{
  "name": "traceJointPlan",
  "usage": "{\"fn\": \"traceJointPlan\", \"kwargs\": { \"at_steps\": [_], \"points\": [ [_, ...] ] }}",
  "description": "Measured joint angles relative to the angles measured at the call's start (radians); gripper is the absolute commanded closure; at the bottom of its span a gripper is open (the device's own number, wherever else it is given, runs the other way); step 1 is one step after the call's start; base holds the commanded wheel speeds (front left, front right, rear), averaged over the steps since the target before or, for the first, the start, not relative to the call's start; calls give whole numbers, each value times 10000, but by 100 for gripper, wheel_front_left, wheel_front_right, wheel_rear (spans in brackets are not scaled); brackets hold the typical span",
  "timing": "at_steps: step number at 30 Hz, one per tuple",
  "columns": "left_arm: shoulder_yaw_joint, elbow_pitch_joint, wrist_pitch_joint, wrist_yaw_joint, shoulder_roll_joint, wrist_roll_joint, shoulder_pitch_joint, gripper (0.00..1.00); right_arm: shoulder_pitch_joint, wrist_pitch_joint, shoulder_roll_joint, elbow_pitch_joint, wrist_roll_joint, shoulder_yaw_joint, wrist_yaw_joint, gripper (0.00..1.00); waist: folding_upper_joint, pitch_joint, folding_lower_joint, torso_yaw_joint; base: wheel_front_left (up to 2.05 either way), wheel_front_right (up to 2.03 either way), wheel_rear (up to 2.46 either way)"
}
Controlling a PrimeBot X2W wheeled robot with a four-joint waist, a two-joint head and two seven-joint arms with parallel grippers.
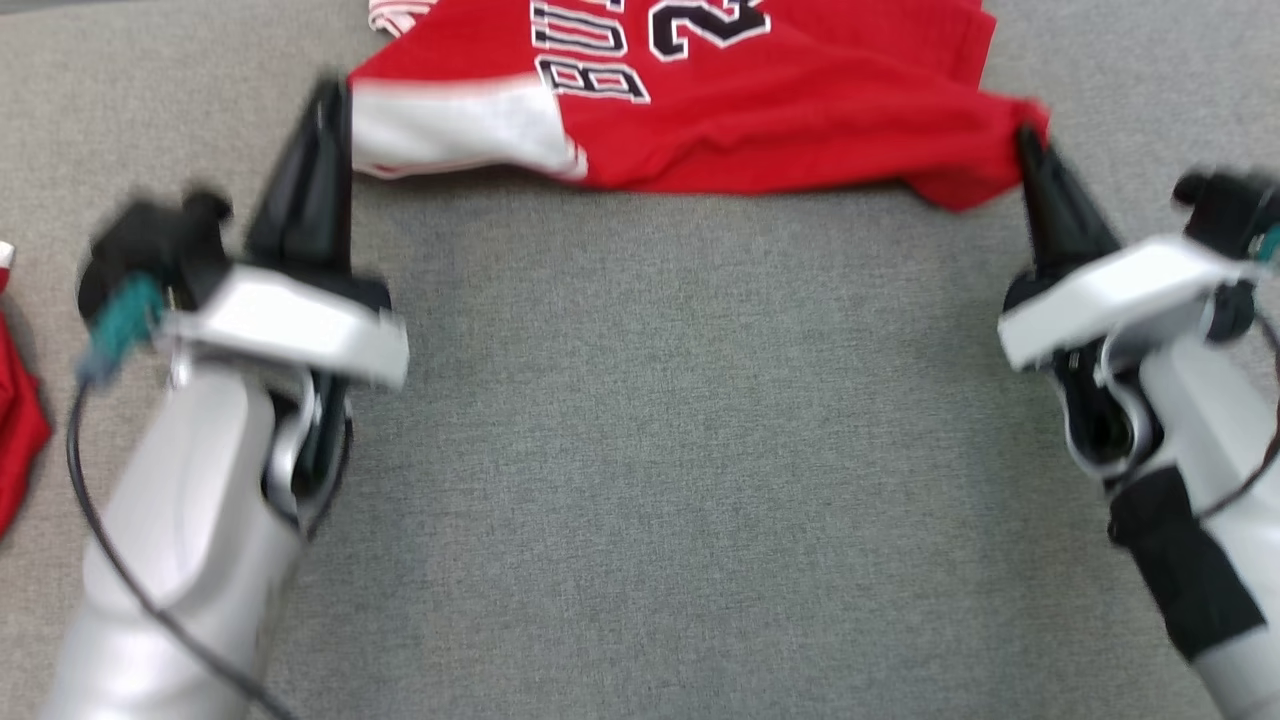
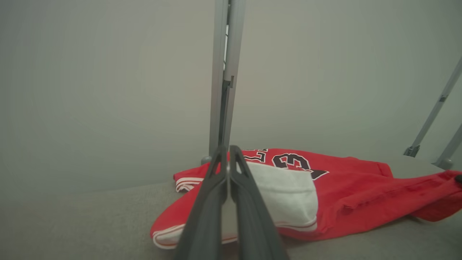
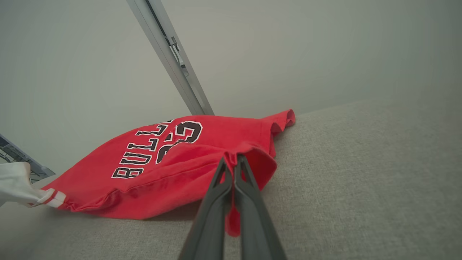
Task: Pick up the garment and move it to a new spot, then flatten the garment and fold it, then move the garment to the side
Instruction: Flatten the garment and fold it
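far left: other red cloth point(image 1: 15, 430) lying at edge of grey surface point(image 1: 650, 450). next, left gripper point(image 1: 327, 100), fingers pinched tight on jersey's left corner, right at white side panel with red-white trim. jersey point(image 1: 720, 110) itself is red, with black number and "BUL.." lettering outlined in white, sideways from robot's side. spread across far part of grey surface, near edge wrinkly, corners raised a bit. over on right, right gripper point(image 1: 1030, 150) has fingers clamped on red corner, scrap of fabric poking out between them.

Grey fabric surface point(image 1: 680, 450), red cloth point(image 1: 18, 430) at its left edge, metal post point(image 2: 223, 72) behind
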Motion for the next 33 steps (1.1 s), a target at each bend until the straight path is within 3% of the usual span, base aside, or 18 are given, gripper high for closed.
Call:
{"fn": "traceJointPlan", "kwargs": {
  "at_steps": [9, 14, 20, 33],
  "points": [
    [219, -3290, 351, 959, 460, -274, 4056, 100, 2689, 0, -54, -1597, -125, -360, 0, 100, 0, -801, 0, -87, 0, 0, 0],
    [79, -5093, 1237, 1281, 755, -688, 5908, 100, 4229, 0, -81, -2309, -207, -880, 0, 100, 0, -1414, 0, -47, 0, 0, 0],
    [245, -7085, 2452, 2038, 1271, -1147, 7799, 100, 6395, 4, -58, -3221, -337, -1958, 0, 100, 1, -2134, 0, 223, 0, 0, 0],
    [667, -9561, 4366, 3064, 2259, -1779, 9999, 100, 9996, 1812, 738, -5894, -1264, -3937, 0, 100, 1, -2725, 0, 532, 0, 0, 0]
  ]
}}
